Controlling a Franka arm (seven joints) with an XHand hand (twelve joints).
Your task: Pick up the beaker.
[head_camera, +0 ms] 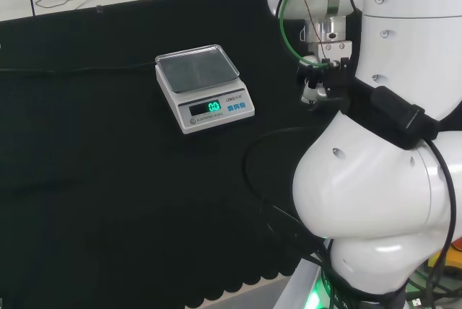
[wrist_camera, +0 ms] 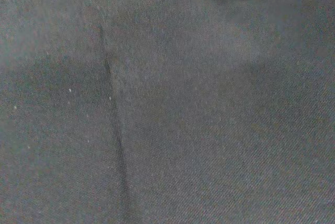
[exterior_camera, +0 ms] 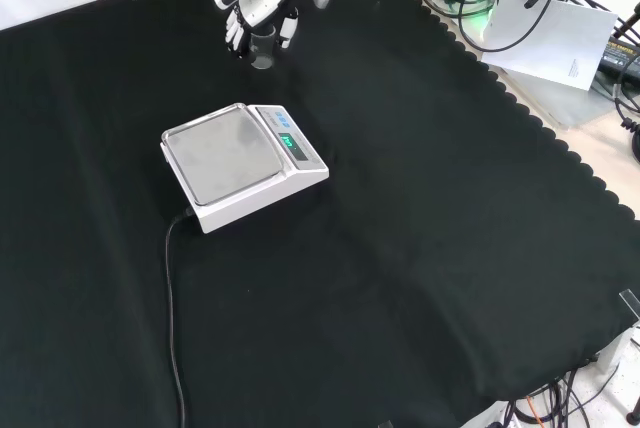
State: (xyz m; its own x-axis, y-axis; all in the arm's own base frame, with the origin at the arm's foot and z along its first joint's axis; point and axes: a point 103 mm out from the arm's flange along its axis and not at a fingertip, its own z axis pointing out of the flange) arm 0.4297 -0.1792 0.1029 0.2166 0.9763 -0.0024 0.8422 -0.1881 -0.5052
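Note:
The beaker (exterior_camera: 263,50) is a small clear glass held above the black cloth near the far edge in the front view, just beyond the scale. The black and white hand (exterior_camera: 256,16) comes down over it from above. Its fingers (exterior_camera: 235,34) reach down one side of the glass and the thumb down the other, curled around it. In the head view the hand (head_camera: 320,78) sits low beside the arm's white links, which hide most of it, and a bit of the glass (head_camera: 311,95) shows under it. The wrist view looks closely at the cloth (wrist_camera: 167,109).
A white digital scale (exterior_camera: 240,165) with a metal pan and lit green display stands just in front of the beaker in the front view; its cable (exterior_camera: 172,298) trails toward the near edge. The scale (head_camera: 203,86) lies left of the hand in the head view.

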